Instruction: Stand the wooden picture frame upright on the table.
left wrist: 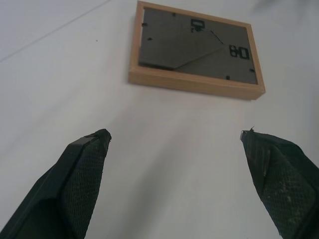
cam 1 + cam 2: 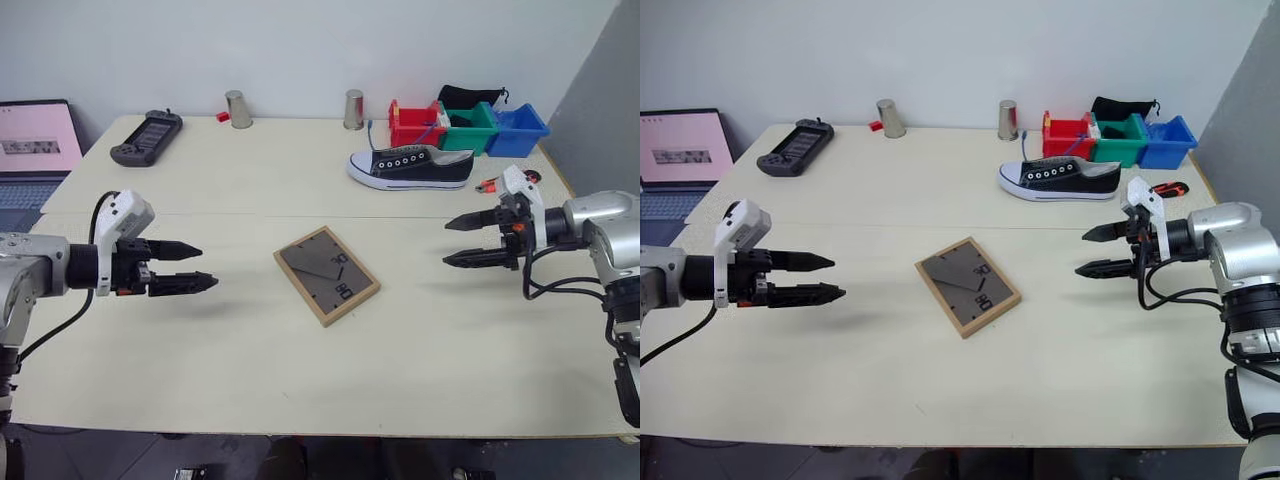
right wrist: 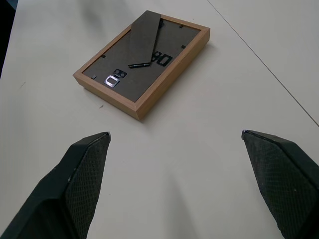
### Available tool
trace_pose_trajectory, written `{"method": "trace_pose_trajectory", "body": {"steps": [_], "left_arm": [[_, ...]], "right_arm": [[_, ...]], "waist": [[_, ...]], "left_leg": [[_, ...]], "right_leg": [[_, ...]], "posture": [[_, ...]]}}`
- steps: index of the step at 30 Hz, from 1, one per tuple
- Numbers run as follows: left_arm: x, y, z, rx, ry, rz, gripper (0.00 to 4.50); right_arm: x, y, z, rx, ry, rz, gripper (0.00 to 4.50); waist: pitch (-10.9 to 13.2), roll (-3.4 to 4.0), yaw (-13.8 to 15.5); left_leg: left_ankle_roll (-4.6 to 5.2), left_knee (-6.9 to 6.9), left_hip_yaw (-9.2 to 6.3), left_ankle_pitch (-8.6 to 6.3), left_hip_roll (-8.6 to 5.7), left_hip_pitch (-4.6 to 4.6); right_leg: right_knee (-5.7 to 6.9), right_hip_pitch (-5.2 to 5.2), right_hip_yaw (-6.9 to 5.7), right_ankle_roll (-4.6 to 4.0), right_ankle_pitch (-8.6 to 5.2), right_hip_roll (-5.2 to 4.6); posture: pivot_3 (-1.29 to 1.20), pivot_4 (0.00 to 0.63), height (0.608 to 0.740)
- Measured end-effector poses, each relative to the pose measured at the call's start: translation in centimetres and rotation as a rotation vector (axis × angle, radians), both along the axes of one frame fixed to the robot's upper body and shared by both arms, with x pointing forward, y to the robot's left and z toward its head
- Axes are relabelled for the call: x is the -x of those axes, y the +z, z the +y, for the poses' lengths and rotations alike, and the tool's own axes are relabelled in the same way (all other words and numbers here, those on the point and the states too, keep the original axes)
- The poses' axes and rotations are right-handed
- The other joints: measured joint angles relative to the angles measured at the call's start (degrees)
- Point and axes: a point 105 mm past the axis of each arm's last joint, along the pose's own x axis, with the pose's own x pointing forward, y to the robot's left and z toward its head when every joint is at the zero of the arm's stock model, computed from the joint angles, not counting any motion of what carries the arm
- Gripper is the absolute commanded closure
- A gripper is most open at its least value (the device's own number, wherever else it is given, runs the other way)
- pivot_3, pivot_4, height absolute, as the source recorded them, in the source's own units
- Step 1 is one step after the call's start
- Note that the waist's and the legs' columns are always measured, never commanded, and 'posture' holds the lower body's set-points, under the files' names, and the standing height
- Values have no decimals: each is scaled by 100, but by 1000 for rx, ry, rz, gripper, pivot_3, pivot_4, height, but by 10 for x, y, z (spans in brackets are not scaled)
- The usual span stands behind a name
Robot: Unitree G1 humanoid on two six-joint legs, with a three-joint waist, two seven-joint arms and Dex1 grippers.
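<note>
From the head camera, the wooden picture frame (image 2: 327, 274) lies flat and face down on the table (image 2: 200, 350), dark backing and folded stand upward, so it has yet to be stood up. The left gripper (image 2: 183, 267) and right gripper (image 2: 472, 240) hang well apart from the frame on either side, both aimed inward at it, probably staged for a two-sided pickup. In the left wrist view, wide-spread fingers (image 1: 79, 174) hold nothing; the frame lies ahead of them, untouched. The right wrist view shows the same: parted fingers (image 3: 82, 174), the frame beyond their tips.
</note>
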Motion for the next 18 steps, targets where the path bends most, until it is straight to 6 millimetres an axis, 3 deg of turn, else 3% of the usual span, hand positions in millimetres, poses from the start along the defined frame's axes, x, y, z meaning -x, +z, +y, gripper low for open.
{"method": "trace_pose_trajectory", "body": {"steps": [18], "left_arm": [[-1, -8, 3, 4, 55, 3, 0]], "right_arm": [[-6, -5, 4, 12, 5, -4, 20]], "waist": [[0, 0, -3]], "left_leg": [[0, 0, 1, 0, 1, 0]], "right_leg": [[3, -4, 1, 0, 0, 0]], "posture": [[0, 150, 740]]}}
